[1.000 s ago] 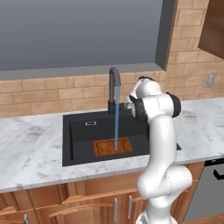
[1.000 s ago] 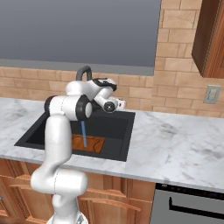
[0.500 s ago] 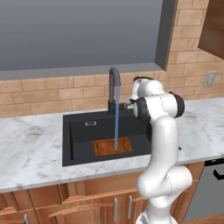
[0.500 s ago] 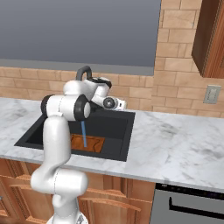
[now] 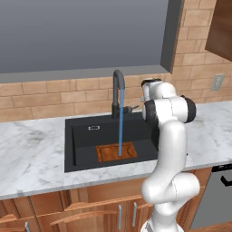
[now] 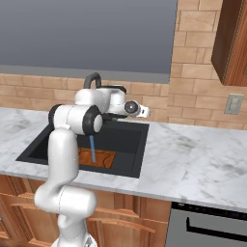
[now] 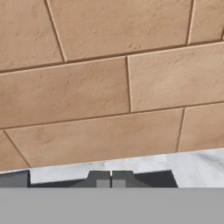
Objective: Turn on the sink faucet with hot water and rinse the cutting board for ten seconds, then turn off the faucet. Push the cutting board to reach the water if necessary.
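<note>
The faucet (image 5: pixel 117 90) stands behind the black sink (image 5: pixel 79 136), and its water (image 5: pixel 120 124) runs as a thin blue stream straight down onto the reddish-brown cutting board (image 5: pixel 117 152) on the basin floor. Its small grey lever (image 5: pixel 132 108) sticks out to the right of the base. My wrist is raised just right of the faucet, near the brick wall. In the hand view my gripper (image 7: pixel 111 179) is shut, tips pressed together on nothing, facing the bricks above a strip of marble counter. From the right, the water (image 6: pixel 92 154) and the cutting board (image 6: pixel 100 157) show past my arm.
Marble counter (image 5: pixel 31 149) runs on both sides of the sink. A brick backsplash (image 5: pixel 54 97) and a window sill rise close behind the faucet. An outlet (image 6: pixel 234 103) sits on the wall to the right, and a dishwasher front (image 6: pixel 207 226) is below the counter.
The gripper's fingers have closed from half open to shut. The hand has moved right, away from the faucet lever. The water keeps running onto the board.
</note>
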You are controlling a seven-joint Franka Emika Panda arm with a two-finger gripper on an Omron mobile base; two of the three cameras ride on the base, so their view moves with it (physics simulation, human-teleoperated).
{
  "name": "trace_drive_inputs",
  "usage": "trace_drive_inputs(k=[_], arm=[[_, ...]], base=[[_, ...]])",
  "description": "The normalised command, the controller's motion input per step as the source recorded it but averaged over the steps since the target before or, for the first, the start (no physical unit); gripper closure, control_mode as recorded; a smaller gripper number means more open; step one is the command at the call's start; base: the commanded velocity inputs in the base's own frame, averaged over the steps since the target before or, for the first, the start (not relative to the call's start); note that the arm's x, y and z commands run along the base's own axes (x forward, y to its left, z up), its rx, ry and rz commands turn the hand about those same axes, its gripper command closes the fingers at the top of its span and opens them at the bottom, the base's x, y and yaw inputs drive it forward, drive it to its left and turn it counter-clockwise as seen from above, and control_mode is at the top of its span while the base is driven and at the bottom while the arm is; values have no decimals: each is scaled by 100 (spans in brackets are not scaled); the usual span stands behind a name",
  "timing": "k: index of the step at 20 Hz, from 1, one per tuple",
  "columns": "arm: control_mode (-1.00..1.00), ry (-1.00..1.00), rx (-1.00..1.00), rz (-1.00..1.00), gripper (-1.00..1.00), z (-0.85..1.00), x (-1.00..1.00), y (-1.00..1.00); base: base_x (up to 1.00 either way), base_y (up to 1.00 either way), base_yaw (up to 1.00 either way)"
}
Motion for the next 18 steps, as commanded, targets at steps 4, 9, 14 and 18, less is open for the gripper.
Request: trace_drive_inputs(k=[4, 9, 14, 18], arm=[[-100, 0, 1, 2, 100, 0, -16, -43], [-100, -1, 0, 3, 100, 0, -28, -13], [-100, -6, 1, 4, 100, 0, -20, 0], [-100, -1, 2, 8, 100, 0, -11, 0]], base=[[0, 0, 0], [0, 0, 0], [0, 0, 0], [0, 0, 0]])
